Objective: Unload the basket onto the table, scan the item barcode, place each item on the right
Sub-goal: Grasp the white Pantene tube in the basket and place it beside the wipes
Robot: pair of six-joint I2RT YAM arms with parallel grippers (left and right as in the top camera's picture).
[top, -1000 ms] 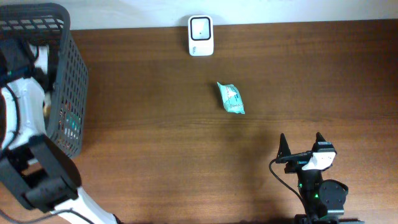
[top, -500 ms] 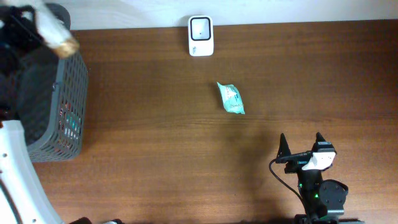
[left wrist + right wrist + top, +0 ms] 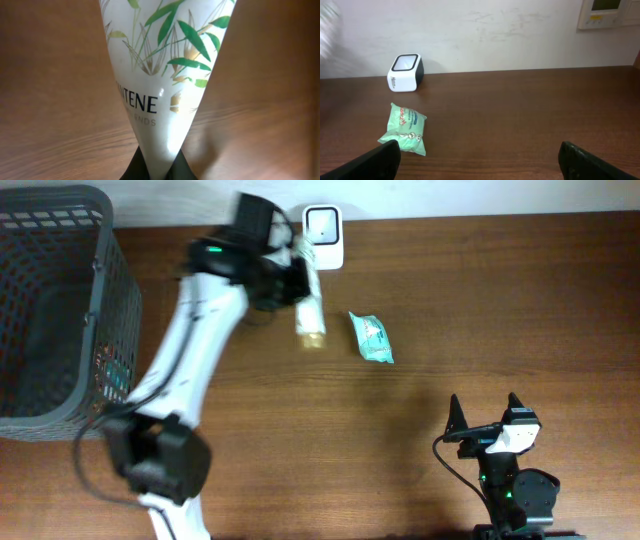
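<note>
Left arm's swung from the basket (image 3: 112, 310) over by the scanner (image 3: 323, 237) — left gripper (image 3: 157, 162) pinched on a white tube (image 3: 309, 298) with green leaves, reading "…NTENE". Basket has something colourful behind the mesh — can't tell what. Right gripper (image 3: 486, 412) gapes wide, holding nothing.

**Even light from above, soft focus at the left wrist**

From overhead, bright diffuse light falls evenly on the bench (image 3: 450, 300). The wood carries a faint sheen, and shadows are thin and soft-edged, as under the packet (image 3: 371, 338). The tube (image 3: 310, 310) looks slightly smeared. In the left wrist view it fills the middle of the frame, softly focused, with a small glare spot beside its lettering and a dim shadow on the wood to its right. The right wrist view is sharp and evenly lit, apart from a pale smear at the frame's upper left. The right tool (image 3: 479, 161) shows as flat black.
</note>
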